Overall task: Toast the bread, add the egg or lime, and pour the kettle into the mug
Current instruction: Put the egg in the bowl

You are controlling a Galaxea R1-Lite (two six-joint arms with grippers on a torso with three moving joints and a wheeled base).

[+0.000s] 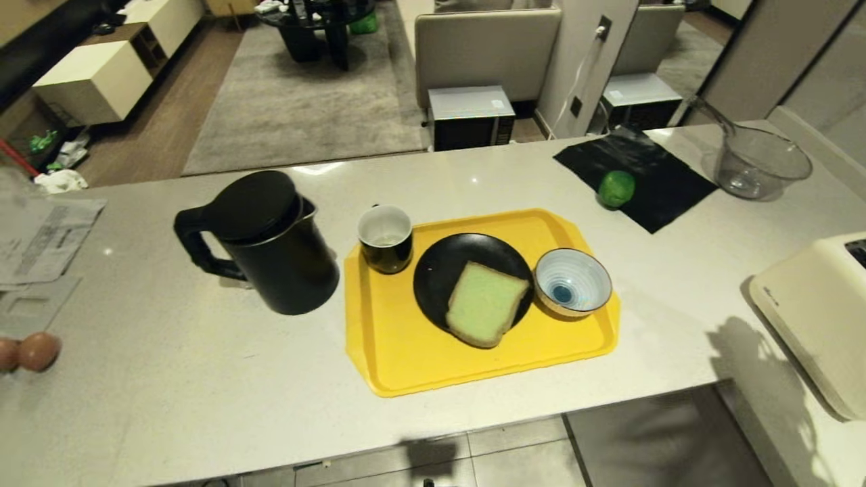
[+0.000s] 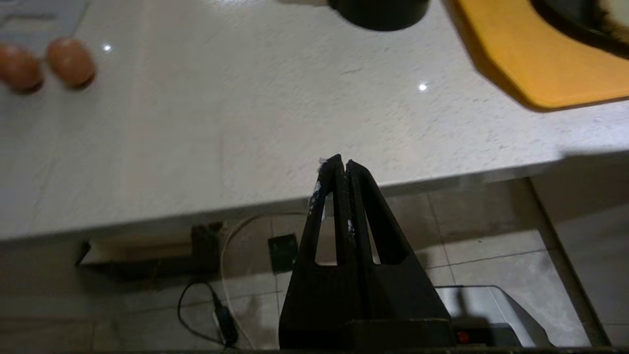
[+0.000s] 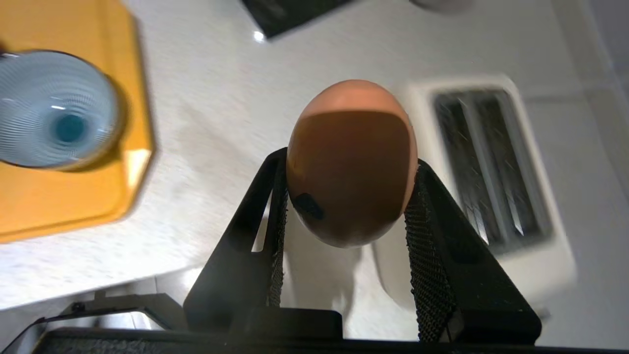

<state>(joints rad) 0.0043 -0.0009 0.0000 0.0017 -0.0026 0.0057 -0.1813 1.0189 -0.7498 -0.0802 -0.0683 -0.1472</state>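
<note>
In the right wrist view my right gripper [image 3: 350, 164] is shut on the egg [image 3: 351, 162], pinkish-brown with a dark spot, above the counter between the yellow tray [image 3: 64, 196] and the toaster [image 3: 491, 167]. The bread [image 1: 486, 302] lies on a black plate [image 1: 440, 270] on the tray [image 1: 406, 352]. The black mug [image 1: 385, 238] stands at the tray's far left corner, and the black kettle [image 1: 270, 247] is just left of it. The lime [image 1: 616, 188] rests on a black cloth [image 1: 649, 182]. My left gripper [image 2: 342, 162] is shut and empty, off the counter's front edge. Neither arm shows in the head view.
A blue-and-white striped bowl [image 1: 572, 282] sits on the tray right of the plate. The cream toaster [image 1: 818, 311] stands at the right edge, slots up. A clear glass bowl [image 1: 761, 162] is at the far right. Two plain brown eggs [image 1: 30, 352] lie at the far left beside papers.
</note>
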